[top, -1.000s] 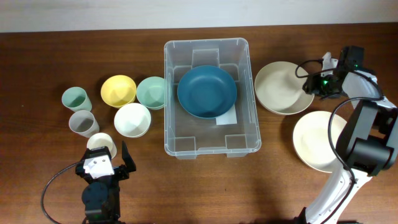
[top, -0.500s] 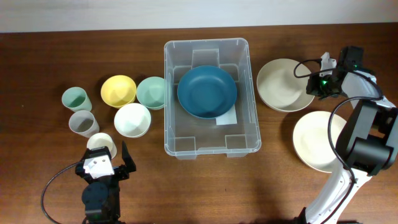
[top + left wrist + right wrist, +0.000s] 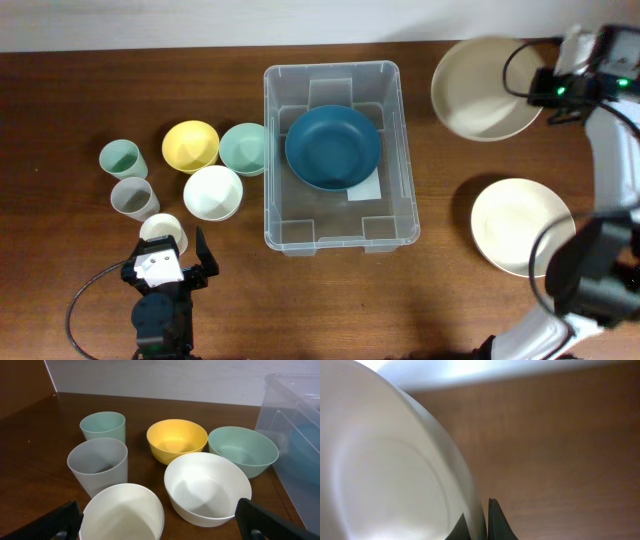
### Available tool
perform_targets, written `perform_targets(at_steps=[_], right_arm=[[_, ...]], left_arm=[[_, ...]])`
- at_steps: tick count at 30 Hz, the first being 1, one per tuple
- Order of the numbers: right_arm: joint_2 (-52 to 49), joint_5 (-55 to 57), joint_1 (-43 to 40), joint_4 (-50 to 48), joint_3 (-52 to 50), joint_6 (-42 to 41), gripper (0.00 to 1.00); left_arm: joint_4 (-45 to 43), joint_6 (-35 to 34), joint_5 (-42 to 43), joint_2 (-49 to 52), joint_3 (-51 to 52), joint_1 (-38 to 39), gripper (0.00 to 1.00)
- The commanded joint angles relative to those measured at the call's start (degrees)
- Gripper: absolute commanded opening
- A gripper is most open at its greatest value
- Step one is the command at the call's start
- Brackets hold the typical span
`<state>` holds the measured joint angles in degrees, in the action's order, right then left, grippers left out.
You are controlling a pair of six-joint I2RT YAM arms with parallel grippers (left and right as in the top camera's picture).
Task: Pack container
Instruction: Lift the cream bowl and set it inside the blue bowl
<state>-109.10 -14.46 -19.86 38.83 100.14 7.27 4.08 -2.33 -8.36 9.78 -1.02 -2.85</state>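
The brown wood table [image 3: 80, 300] lies bare along the lower frame. The clear, rectangular plastic container [image 3: 340, 225] sits at centre, with a glossy blue plate [image 3: 333, 148] inside. My right gripper [image 3: 543, 88], upper right, is clamped on the rim of a smooth cream plate [image 3: 485, 88], right of the container and apart from it. My left gripper [image 3: 172, 245], lower left, is spread wide in front of bowls [image 3: 213, 192] and cups [image 3: 128, 196], with the container to its right.

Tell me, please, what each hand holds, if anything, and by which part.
The right hand pinches the cream plate by its rim; the left hand holds nothing.
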Motion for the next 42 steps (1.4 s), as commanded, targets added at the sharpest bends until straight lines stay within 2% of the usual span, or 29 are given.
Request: perform_targets(at_steps=[1,5,10,15,18,32,33,35,36,42], right_arm=[[6.7,-0.4,2.4,0.5,1.4,-0.7,0.04],[9.4,-0.4,8.2,1.0,1.4,-0.3,0.04],[8.7,0.1,19.4,1.0,1.4,1.6,0.04],[5.9,14.3,29.4,0.7,1.4,1.8,0.04],[2.3,16.3,33.6,0.8,1.4,1.8,0.04],[-10.4,13.0,38.0,-1.4,1.4,1.7,0.04],[-10.5,13.0,38.0,-1.4,1.4,1.7,0.06],[-10.6,13.0,37.9,-1.8,1.4,1.8,0.35],[-10.6,13.0,37.9,-2.3,1.4,1.8,0.41],[-7.0,17.4,37.7,-1.1,5.2,2.7,0.46]], left_arm=[[-0.1,1.1,0.6,-0.4,0.4,0.2,1.0],[-0.1,1.1,0.6,-0.4,0.4,0.2,1.0],[-0.1,1.1,0.6,-0.4,0.4,0.2,1.0],[-0.1,1.1,0.6,-0.4,0.4,0.2,0.99],[-0.1,1.1,0.6,-0.4,0.5,0.2,0.99],[-0.1,1.1,0.6,-0.4,0.4,0.2,1.0],[-0.1,1.1,0.6,-0.4,0.4,0.2,1.0],[-0.1,1.1,0.6,-0.4,0.4,0.2,0.99],[-0.1,1.1,0.6,-0.4,0.4,0.2,1.0],[-0.1,1.1,0.6,-0.4,0.4,0.2,1.0]])
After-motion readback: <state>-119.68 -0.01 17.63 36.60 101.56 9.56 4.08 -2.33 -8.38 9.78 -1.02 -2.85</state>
